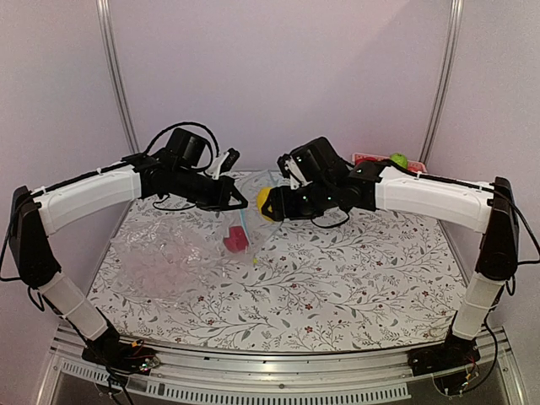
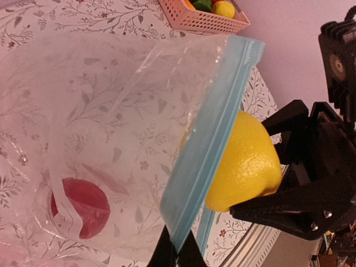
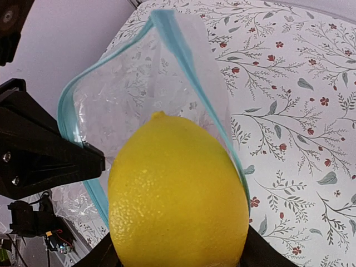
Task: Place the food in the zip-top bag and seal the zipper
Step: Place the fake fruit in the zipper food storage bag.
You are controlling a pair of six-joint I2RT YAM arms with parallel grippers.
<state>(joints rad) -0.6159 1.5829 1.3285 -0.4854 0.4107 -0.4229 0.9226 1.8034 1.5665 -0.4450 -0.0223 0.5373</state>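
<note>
The left gripper [image 2: 177,253] is pinched tight on the thin blue-teal zipper [image 2: 206,150], holding one lip of the clear, crinkly plastic zip-top bag [image 1: 169,253] up off the floral-patterned table [image 3: 289,111]. The rest of the bag sags down and to the left, with its lower part lying on the cloth. The mouth gapes open towards the right arm, and its two blue lips curve apart.

The right gripper [image 1: 268,204] has its black fingers [image 2: 289,206] closed around a round, bright yellow lemon [image 3: 178,189], one on either side of the fruit. The lemon sits right at the bag's mouth. From the right wrist it shows between the two lips, and from the left wrist the raised lip overlaps its near side, with most of the fruit outside. The two grippers are close together, just beside each other across the zipper.

A rounded red piece of food [image 2: 83,208] lies just inside the bag near its mouth. A pink lattice basket [image 2: 200,19] holding more fruit stands at the far edge of the table.
</note>
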